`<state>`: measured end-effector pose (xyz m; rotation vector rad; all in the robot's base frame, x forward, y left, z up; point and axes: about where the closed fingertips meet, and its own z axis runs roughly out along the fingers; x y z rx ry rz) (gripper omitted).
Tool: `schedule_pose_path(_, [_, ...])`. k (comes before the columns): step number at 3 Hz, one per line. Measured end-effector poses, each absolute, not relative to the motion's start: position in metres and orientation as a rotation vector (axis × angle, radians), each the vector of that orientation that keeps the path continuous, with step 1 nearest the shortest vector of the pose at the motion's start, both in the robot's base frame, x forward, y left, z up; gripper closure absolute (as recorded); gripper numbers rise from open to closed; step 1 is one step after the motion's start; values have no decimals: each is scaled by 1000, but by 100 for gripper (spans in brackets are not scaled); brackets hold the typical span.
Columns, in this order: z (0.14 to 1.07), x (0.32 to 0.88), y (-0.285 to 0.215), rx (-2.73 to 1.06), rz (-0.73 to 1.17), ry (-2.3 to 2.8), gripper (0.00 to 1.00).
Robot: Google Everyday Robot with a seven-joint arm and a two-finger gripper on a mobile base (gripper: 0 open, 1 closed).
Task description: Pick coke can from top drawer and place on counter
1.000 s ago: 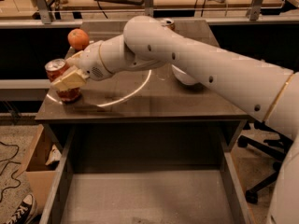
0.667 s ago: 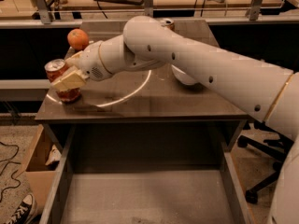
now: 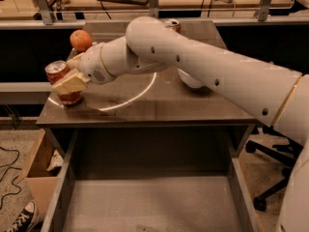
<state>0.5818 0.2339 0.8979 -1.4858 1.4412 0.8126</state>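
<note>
The gripper has opened since a second ago. Nearest, the top drawer [image 3: 149,202] stands pulled open, its speckled grey floor showing. A cardboard box [image 3: 36,173] sits on the room floor at its 9 o'clock, an office chair [image 3: 270,178] at 3. Beyond, the counter [image 3: 193,105] bears a white arc. At its 9 o'clock edge the coke can [image 3: 58,71] stands upright, the gripper [image 3: 70,83] opening beside it. Farther back are an orange [image 3: 80,40] at 10, a white bowl [image 3: 188,79] at 2, and workbenches behind.
</note>
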Motion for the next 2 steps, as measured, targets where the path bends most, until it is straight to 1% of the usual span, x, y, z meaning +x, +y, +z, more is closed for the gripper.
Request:
schedule_pose_path(1, [898,580,236,-1489,815,1439,11])
schedule_pose_path(2, [898,579,237,-1492,817,1437,0])
